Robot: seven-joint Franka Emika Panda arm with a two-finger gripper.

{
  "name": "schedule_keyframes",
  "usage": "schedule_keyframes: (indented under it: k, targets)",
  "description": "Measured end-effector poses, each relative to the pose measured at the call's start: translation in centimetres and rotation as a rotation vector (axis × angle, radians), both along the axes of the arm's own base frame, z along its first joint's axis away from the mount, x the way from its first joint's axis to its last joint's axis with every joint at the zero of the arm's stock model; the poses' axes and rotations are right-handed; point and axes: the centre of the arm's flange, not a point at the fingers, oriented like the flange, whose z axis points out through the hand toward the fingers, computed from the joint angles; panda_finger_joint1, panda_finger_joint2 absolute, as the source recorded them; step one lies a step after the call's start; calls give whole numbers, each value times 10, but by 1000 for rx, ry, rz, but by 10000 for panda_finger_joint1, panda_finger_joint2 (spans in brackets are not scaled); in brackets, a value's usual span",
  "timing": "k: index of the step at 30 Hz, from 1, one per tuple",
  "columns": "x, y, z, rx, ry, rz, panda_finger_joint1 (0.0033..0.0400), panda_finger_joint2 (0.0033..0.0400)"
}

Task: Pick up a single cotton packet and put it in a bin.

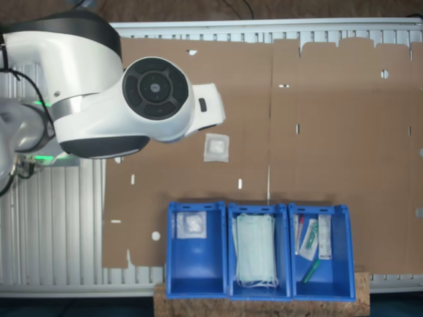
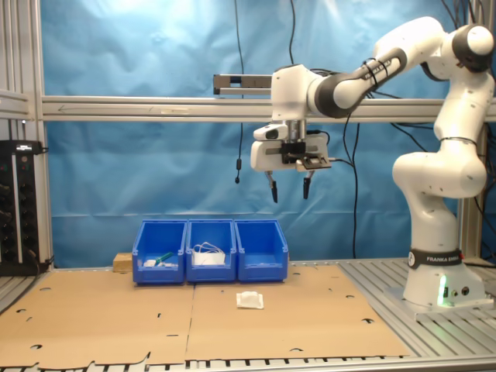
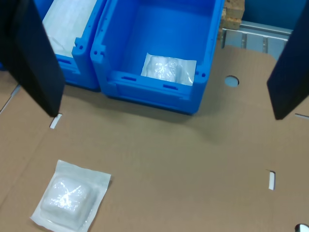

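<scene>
High above the cardboard-covered tabletop (image 2: 310, 325), at the centre of the second exterior view, the hand (image 2: 289, 188) hangs with fingers spread and nothing between them. The cotton packet (image 1: 216, 147) lies flat on the cardboard, just above centre in the first exterior view, well short of the bin (image 1: 195, 271) at lower centre-left, which already shows one like packet (image 1: 190, 226). By my judgement nothing is done yet: descent, grasp, carry and drop all remain.
</scene>
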Motion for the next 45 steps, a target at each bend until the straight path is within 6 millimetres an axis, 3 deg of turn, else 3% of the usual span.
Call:
schedule_keyframes:
  k: [13, 21, 45]
  targets:
    - [4, 4, -64, -9, 6, 5, 400, 400]
    - [7, 6, -93, -20, 21, 11, 400, 400]
    - [41, 6, -130, -55, -20, 19, 400, 400]
